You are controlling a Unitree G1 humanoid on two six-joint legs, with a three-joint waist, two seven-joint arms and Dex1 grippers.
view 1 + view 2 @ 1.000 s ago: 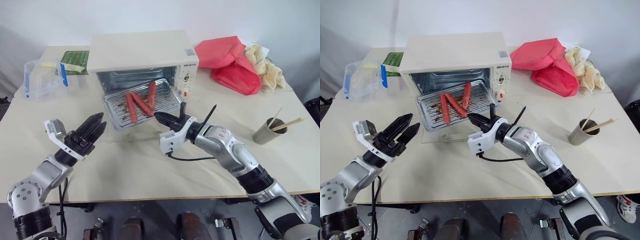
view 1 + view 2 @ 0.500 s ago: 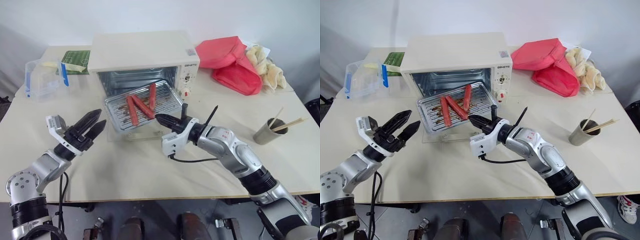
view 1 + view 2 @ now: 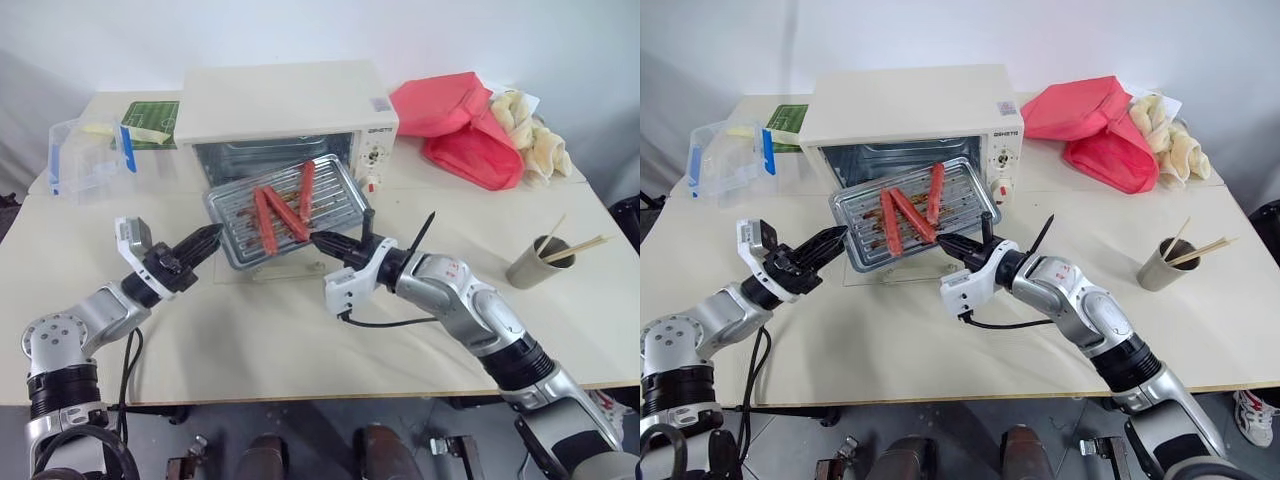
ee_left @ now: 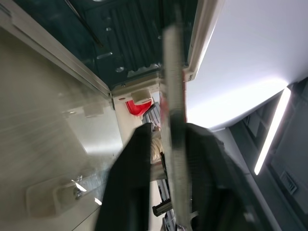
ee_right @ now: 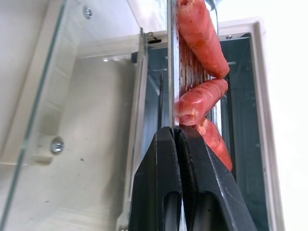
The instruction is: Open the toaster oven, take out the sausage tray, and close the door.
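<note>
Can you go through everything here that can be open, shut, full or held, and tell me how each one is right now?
toaster oven: open, shelf space bare.
door: folded down flat on the table.
sausage tray: pulled out over the door, held at one edge, three sausages on it.
left gripper: closing on the tray's left edge.
right gripper: shut on the tray's front edge.
clear plastic box: lid on.
metal cup: upright, chopsticks inside.

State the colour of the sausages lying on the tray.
Red sausages, on the silver sausage tray; the left eye view shows them best.
</note>
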